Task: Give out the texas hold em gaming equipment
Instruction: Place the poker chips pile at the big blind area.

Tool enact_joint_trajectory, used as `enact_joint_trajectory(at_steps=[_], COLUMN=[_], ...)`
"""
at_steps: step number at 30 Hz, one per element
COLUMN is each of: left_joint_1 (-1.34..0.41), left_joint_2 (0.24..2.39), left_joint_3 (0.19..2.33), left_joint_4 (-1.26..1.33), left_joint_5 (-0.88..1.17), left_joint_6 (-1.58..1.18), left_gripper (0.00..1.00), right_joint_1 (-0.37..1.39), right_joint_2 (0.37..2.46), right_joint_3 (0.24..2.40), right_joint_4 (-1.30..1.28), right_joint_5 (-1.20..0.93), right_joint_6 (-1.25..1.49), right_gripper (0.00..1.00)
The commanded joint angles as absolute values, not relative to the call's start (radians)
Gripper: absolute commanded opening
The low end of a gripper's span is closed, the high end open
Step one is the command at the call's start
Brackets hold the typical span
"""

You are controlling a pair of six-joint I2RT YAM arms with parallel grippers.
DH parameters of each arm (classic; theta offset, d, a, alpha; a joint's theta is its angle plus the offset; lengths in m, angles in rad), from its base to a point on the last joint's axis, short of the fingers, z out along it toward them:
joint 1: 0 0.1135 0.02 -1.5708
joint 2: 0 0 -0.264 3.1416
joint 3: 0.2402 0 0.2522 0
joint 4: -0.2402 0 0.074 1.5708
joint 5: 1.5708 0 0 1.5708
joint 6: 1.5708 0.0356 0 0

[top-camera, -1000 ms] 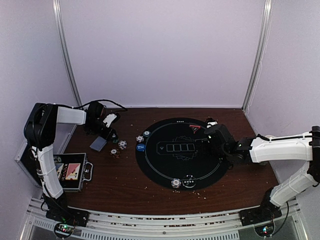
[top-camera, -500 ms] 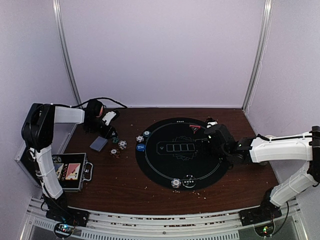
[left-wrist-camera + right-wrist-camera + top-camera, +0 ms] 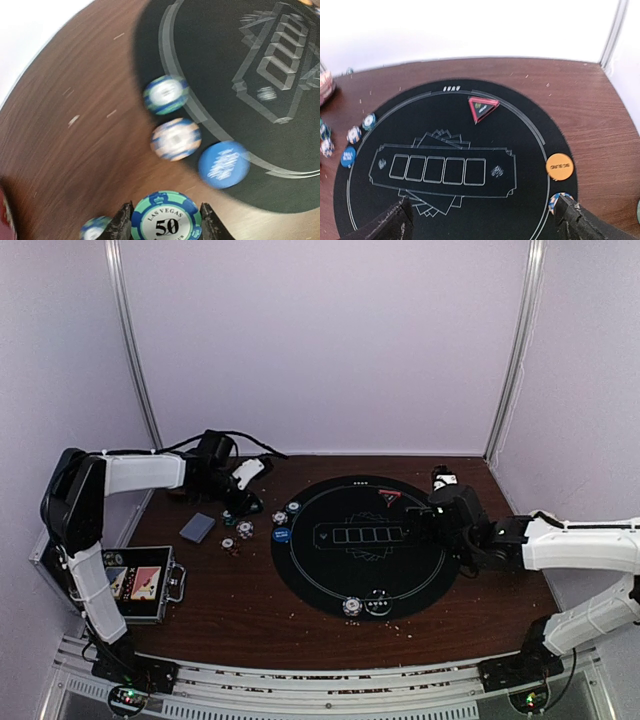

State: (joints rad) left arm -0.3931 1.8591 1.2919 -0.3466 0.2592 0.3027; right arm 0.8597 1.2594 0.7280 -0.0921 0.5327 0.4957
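Note:
My left gripper [image 3: 166, 222] is shut on a teal-and-blue "50" poker chip [image 3: 166, 217], held flat above the wood just left of the black round mat [image 3: 240, 50]. Ahead of it lie a teal chip [image 3: 166, 94], an orange-white chip [image 3: 175, 139] and a blue button [image 3: 223, 164]. From above, the left gripper [image 3: 238, 498] hangs near the loose chips [image 3: 240, 532] and the grey-blue cards [image 3: 197, 527]. My right gripper [image 3: 482, 222] stands open over the mat's right side. A red-triangle marker [image 3: 482, 107], an orange button [image 3: 559, 166] and a chip [image 3: 553, 199] lie before it.
A black case [image 3: 140, 583] with two card packs sits at the near left edge. A chip [image 3: 351, 606] and a silvery button [image 3: 378, 603] rest on the mat's near rim. Crumbs dot the wooden table [image 3: 240, 610]. White walls close in the back and sides.
My left gripper has swung right, away from the back left corner toward the mat, carrying the chip. The right arm has drawn back a little to the right, still open.

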Motion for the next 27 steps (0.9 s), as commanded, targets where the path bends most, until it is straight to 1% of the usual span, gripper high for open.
enact_joint_trajectory(at_steps=[1, 5, 11, 14, 18, 22, 27], left_joint_1=[-0.569, -0.709, -0.873, -0.946, -1.025, -1.099, -1.153], left_joint_2=[1.879, 1.969, 2.132, 2.212, 2.360, 2.472, 2.599], left_joint_3=[1.434, 1.587, 1.804, 1.907, 2.097, 2.253, 2.413], left_joint_4=[-0.389, -0.429, -0.450, -0.456, -0.518, -0.526, -0.525], left_joint_5=[0.266, 0.304, 0.334, 0.341, 0.348, 0.306, 0.278], left_joint_6=[0.321, 0.292, 0.270, 0.265, 0.268, 0.274, 0.278], left_gripper=[0.22, 0.22, 0.22, 0.21, 0.21, 0.21, 0.21], right_joint_1=[0.855, 0.847, 0.845, 0.846, 0.845, 0.845, 0.845], right_joint_2=[1.139, 1.014, 0.845, 0.804, 0.783, 0.738, 0.659], right_joint_3=[0.679, 0.634, 0.593, 0.588, 0.588, 0.583, 0.579], right_joint_4=[-0.078, -0.074, -0.067, -0.067, -0.068, -0.074, -0.084], right_joint_5=[0.664, 0.732, 0.763, 0.768, 0.761, 0.747, 0.730], right_joint_6=[0.540, 0.560, 0.555, 0.552, 0.559, 0.573, 0.575], right_gripper=[1.00, 1.00, 1.00, 1.00, 1.00, 1.00, 1.00])
